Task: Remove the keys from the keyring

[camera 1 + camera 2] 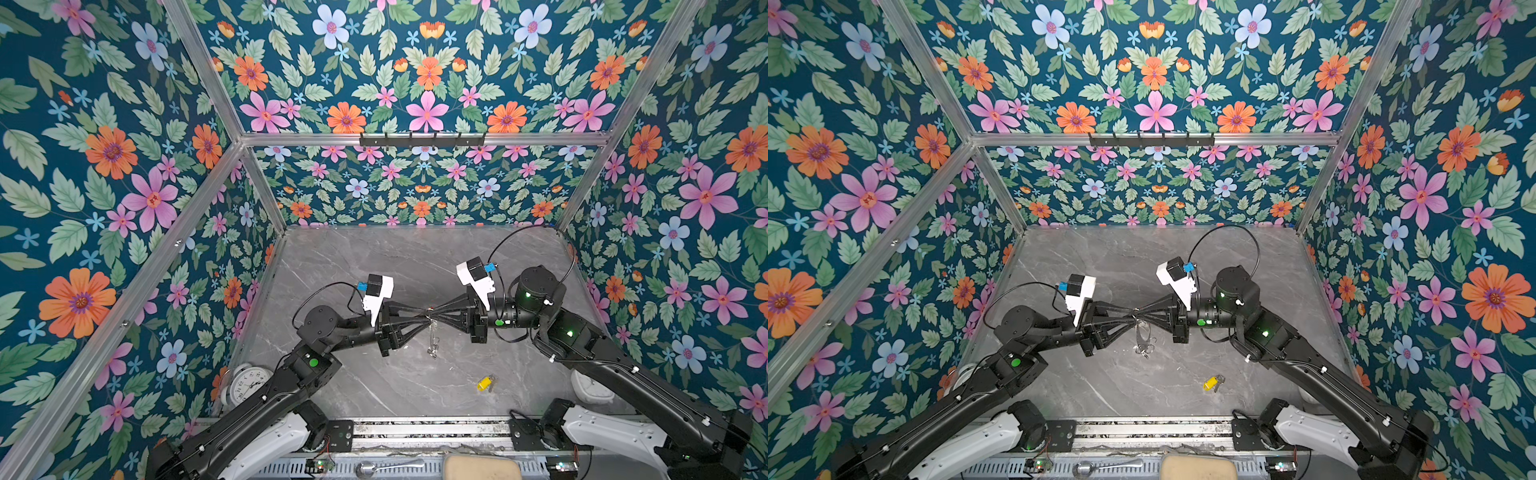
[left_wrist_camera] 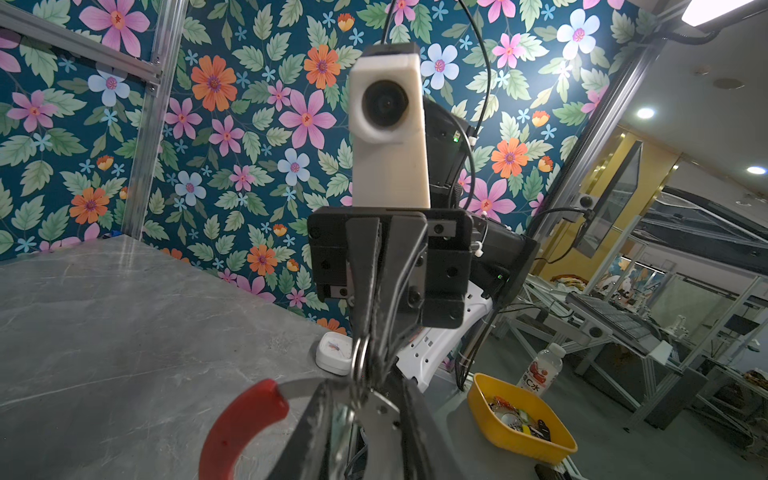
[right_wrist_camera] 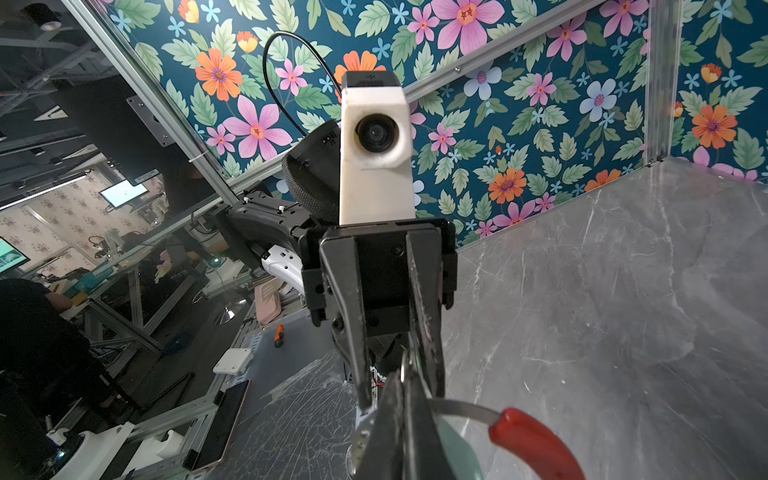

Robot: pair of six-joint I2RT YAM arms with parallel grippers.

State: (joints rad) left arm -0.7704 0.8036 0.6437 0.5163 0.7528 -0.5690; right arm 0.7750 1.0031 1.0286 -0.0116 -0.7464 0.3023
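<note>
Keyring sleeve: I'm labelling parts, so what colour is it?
The sleeve is red, clearest in the left wrist view.

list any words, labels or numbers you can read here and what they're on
"C水": on the label of the plastic bottle in the left wrist view; the character before it is unclear.
White clock dial: numerals are there but too small to read.
Background screen: blurred, unreadable.
Keyring: no text visible.

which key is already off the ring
The yellow-tagged key, lying alone on the table; the mint-tagged key is up at the raised keyring.
</note>
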